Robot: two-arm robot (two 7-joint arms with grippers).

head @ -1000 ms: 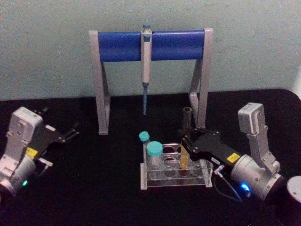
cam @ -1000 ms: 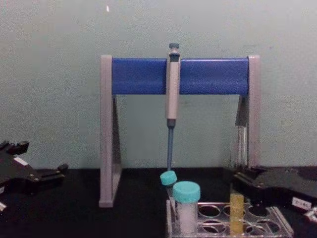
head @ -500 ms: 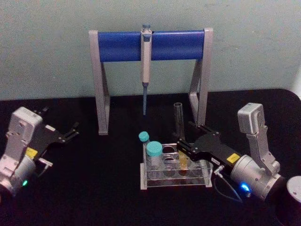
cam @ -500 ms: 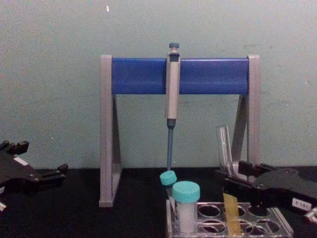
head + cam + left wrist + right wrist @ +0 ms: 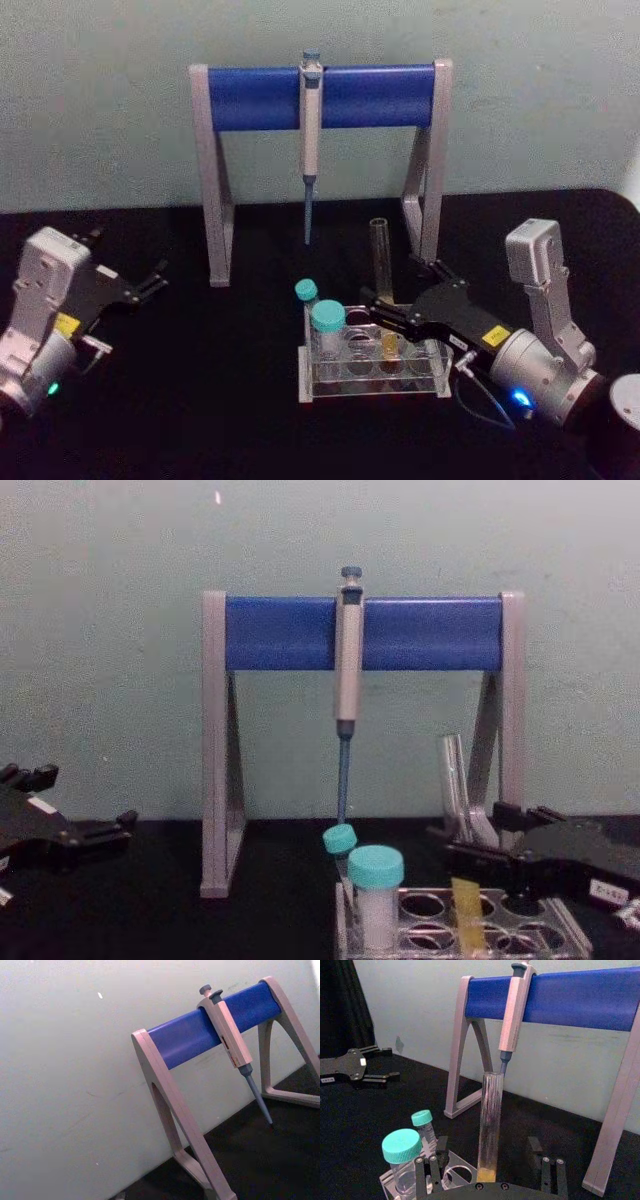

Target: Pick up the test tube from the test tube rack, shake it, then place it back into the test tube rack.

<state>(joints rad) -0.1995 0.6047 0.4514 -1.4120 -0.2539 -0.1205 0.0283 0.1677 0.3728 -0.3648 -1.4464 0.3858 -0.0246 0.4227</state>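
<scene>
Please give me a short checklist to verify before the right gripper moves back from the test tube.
1. Test tube seated in the test tube rack: ok, its yellow end sits in a hole.
2. Tube upright: not ok, it leans toward the robot's left.
3. Right gripper released: ok, the jaws are open, one on each side of the tube, with gaps in the right wrist view.
4. Teal-capped vials out of the way: ok, they stand at the rack's left end.
5. Left gripper out of the way: ok, parked at the table's left.
6. Will the tube stay put once the gripper leaves: cannot tell.
</scene>
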